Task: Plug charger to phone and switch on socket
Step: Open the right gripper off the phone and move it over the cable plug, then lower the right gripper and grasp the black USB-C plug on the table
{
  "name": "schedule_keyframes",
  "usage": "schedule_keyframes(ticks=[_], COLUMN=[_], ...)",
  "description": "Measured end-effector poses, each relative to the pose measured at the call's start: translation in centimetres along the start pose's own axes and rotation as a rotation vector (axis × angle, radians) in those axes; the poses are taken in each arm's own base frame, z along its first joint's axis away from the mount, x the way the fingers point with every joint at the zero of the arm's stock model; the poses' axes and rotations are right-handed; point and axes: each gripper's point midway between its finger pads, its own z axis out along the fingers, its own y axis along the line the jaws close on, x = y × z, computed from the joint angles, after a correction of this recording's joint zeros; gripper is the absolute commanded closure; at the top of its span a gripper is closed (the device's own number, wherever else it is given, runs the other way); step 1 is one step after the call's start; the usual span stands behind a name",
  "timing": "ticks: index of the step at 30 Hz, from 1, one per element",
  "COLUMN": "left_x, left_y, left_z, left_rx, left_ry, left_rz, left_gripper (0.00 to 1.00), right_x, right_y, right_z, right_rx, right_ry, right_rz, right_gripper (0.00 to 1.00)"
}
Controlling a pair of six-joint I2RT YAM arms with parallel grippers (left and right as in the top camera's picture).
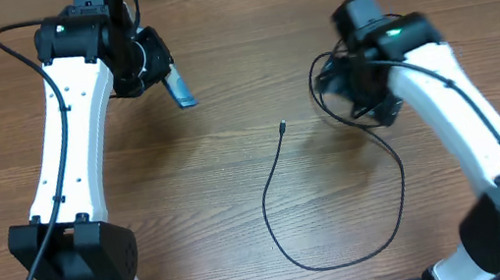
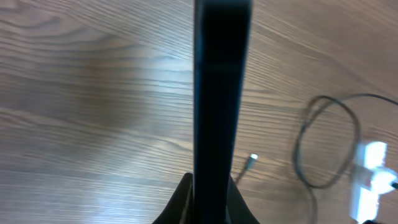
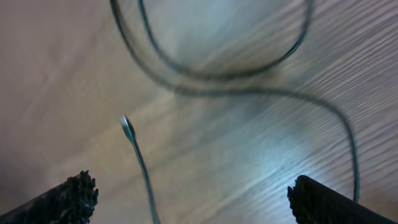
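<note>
My left gripper is shut on the phone, held off the table at the back left with its light blue screen showing. In the left wrist view the phone's dark edge stands straight up from between the fingers. The charger, a thin black cable, lies in a wide curve on the table with its small plug tip free at mid-table. My right gripper is open and empty above the cable, its tip just ahead of the left finger. The socket is out of view.
The cable's far end coils into loops under the right wrist; the loops also show in the right wrist view and the left wrist view. A blurred white shape sits at the right edge of the left wrist view.
</note>
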Motion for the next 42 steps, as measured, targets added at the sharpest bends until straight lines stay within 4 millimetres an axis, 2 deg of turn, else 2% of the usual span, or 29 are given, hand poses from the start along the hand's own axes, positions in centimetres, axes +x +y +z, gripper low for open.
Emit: schedule_keyframes(ticks=[3,7,9,15,18,20,28,34,42], left_x=[-0.3,-0.6,-0.5,-1.6,-1.7,-1.4,-0.1,0.2,0.2], left_y=[-0.3,-1.6,-1.9,-1.9,-1.6,-1.7,-3.1,-3.6,-3.6], left_z=[0.0,-0.3,-0.7,-3.6,-5.5,-6.2,-7.3,-7.8,-7.9], left_rx=[0.014,0.126,0.197,0.484,0.624,0.672,0.773,0.819,0.827], left_ry=[-0.012,0.009,0.036,0.1,0.127,0.143,0.173,0.169,0.164], left_rz=[0.016,0.038,0.038,0.021,0.021,0.031,0.112,0.153,0.169], left_gripper=[0.96,0.96,0.96,0.95,0.96,0.96,0.96,0.96,0.96], right_x=[1.4,2.4,2.7,2.6,2.6,2.5,2.8,3.1,3.5], right_y=[1.7,3.4,3.7,3.8,3.9,4.0,4.9,4.8,4.8], right_z=[1.2,1.3,1.3,1.3,1.3,1.6,4.4,6.1,9.4], right_rx=[-0.012,-0.045,-0.048,-0.049,-0.051,-0.054,-0.047,-0.018,0.029], right_ry=[0.027,0.018,0.018,0.013,0.011,0.01,0.069,0.102,0.139], right_rz=[-0.073,-0.135,-0.147,-0.155,-0.16,-0.161,-0.159,-0.158,-0.159], right_gripper=[0.0,0.0,0.0,0.01,0.12,0.13,0.13,0.14,0.19])
